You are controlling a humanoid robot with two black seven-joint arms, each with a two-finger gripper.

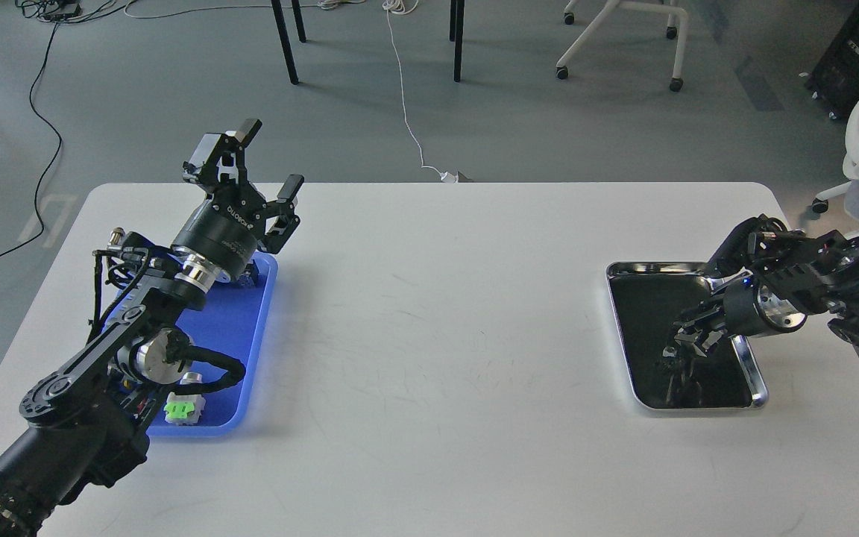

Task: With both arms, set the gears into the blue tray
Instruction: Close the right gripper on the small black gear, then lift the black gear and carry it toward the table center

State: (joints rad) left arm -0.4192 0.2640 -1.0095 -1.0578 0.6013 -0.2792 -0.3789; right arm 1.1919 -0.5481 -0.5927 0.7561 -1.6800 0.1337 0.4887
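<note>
Right now the right gripper (687,344) is down inside the black tray (750,365), tips angled down and to its left, onto a small dark bit just under them. That bit is probably a gear (669,365), but black on black, I can't confirm it. Can't tell whether those fingers are apart or pinched on anything; they read as one dark clump.

Left gripper (269,160) is spread wide and holding nothing, raised above the far end of the blue tray (262,328), fingers pointing away from the robot.

What the next move turns on: the blue tray sits far across the table on the right gripper's left, with a wide bare stretch of tabletop (437,313) between. The left gripper is already over it — so it's much the nearer arm to the drop point, while the right is the only one near the pickup.

My read: the right arm either carries across or hands off mid-table; the open left gripper suggests the latter.

A green-capped switch (180,409) lies at the blue tray's near end, behind the left gripper. I can't pick out any gears in there — the arm hides much of it.
</note>
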